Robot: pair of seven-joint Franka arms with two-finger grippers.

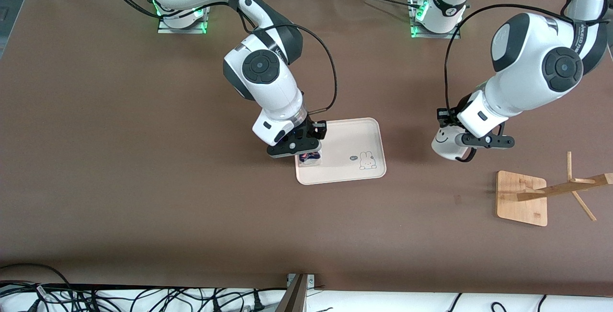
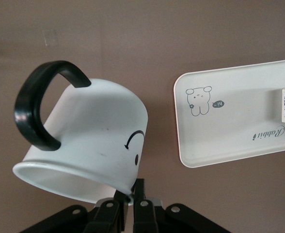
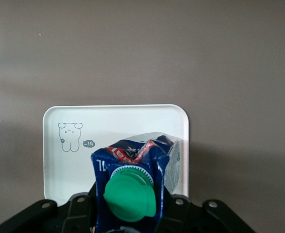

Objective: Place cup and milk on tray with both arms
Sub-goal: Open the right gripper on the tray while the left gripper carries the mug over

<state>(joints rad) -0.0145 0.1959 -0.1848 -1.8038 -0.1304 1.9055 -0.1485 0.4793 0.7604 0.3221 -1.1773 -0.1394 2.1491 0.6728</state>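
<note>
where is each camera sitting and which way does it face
Front view: high across the table, facing both arms; right gripper holds the milk over the tray.
Left wrist view: on the left arm, looking down past its fingers at the cup.
Right wrist view: on the right arm, looking down over the milk.
All share the tray.

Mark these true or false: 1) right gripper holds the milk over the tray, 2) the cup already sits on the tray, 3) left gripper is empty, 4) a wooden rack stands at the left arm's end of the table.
1) True: the right gripper is shut on the milk over the tray.
2) False: the cup hangs over bare table beside the tray.
3) False: the left gripper grips the cup's rim.
4) True: the wooden rack stands there.
</note>
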